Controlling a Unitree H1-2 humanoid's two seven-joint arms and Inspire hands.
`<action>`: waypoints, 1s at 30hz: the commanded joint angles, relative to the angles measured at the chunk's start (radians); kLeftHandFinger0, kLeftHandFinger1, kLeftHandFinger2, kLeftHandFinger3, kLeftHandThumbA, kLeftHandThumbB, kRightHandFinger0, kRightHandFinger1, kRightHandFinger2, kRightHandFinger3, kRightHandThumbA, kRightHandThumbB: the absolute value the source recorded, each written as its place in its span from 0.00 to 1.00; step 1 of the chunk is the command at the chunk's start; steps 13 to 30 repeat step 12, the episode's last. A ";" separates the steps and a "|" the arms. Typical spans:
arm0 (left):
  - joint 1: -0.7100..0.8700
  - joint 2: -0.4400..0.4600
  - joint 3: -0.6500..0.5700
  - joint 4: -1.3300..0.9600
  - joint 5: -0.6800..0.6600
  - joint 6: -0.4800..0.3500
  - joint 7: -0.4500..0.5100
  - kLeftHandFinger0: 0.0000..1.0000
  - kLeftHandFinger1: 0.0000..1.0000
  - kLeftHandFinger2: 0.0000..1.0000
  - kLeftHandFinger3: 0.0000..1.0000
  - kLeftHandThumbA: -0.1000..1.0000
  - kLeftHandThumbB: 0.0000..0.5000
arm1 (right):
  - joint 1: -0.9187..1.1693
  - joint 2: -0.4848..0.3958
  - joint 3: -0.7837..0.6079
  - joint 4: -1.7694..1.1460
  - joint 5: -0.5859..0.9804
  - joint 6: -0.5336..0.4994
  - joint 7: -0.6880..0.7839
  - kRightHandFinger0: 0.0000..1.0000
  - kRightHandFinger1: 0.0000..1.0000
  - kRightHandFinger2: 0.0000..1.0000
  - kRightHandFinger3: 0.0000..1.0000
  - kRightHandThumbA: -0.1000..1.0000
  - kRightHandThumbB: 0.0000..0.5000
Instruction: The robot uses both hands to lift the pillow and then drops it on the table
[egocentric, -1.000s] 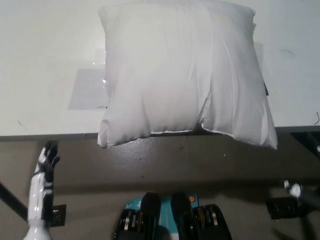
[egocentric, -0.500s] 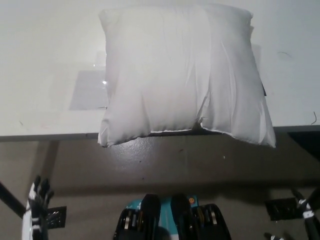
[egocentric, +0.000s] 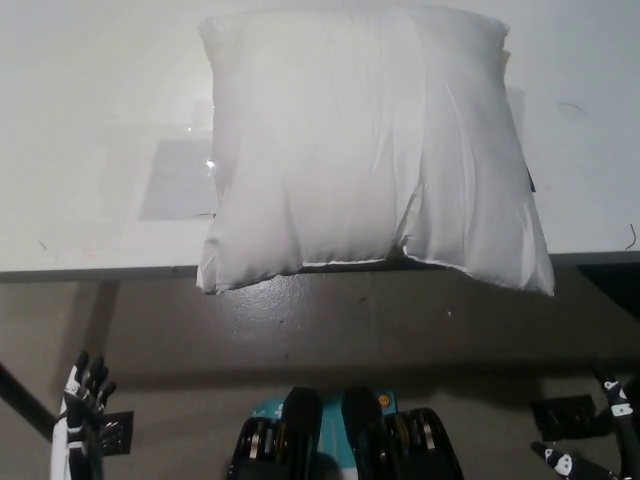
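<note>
While pillow (egocentric: 370, 150) overhangs table (egocentric: 90, 130), no writing legible.

Both hands low, holding nothing.
The left hand (egocentric: 82, 395) sits at the lower left corner, fingers (egocentric: 90, 373) apart and pointing up. The right hand (egocentric: 598, 432) shows only partly at the lower right corner, its fingers (egocentric: 612, 388) spread.
</note>
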 joint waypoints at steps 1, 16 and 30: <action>0.008 -0.002 0.021 -0.033 -0.009 -0.007 -0.038 1.00 1.00 1.00 1.00 1.00 0.07 | -0.012 -0.023 0.007 -0.027 0.045 -0.057 -0.003 1.00 1.00 1.00 1.00 1.00 0.36; 0.022 0.003 0.032 -0.080 -0.001 -0.007 -0.053 1.00 1.00 1.00 1.00 1.00 0.00 | 0.006 -0.043 0.023 -0.079 0.022 -0.057 -0.026 1.00 1.00 1.00 1.00 1.00 0.34; 0.022 0.003 0.032 -0.080 -0.001 -0.007 -0.053 1.00 1.00 1.00 1.00 1.00 0.00 | 0.006 -0.043 0.023 -0.079 0.022 -0.057 -0.026 1.00 1.00 1.00 1.00 1.00 0.34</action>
